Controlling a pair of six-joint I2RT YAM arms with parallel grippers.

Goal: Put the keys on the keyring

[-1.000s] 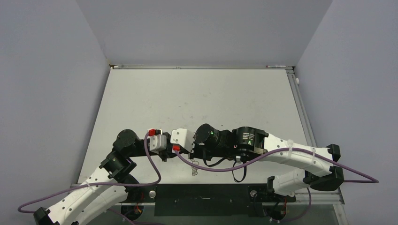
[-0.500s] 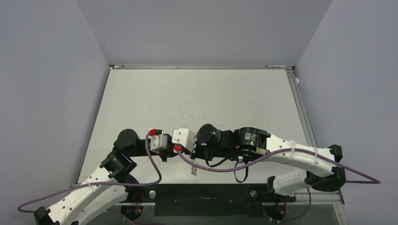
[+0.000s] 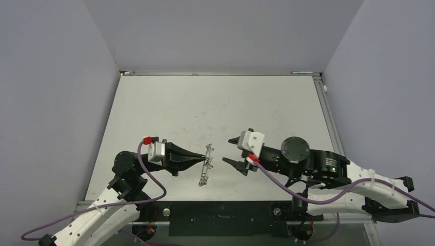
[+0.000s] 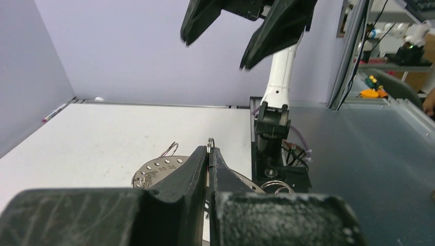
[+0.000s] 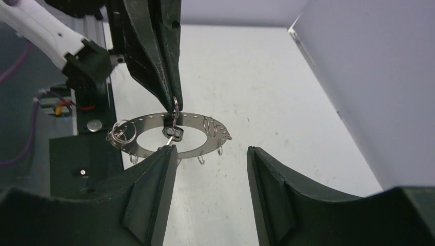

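Right wrist view: key dangling from the keyring, left gripper pinching its loop, right gripper spread wide. Looks nearly done.

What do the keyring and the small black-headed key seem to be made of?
The keyring: thin sheet metal, probably steel; matte grey with bright glints, punched holes, wire loops on its rim. The key: head looks like dull black plastic; the short shank is silvery, likely metal, too small to say more.
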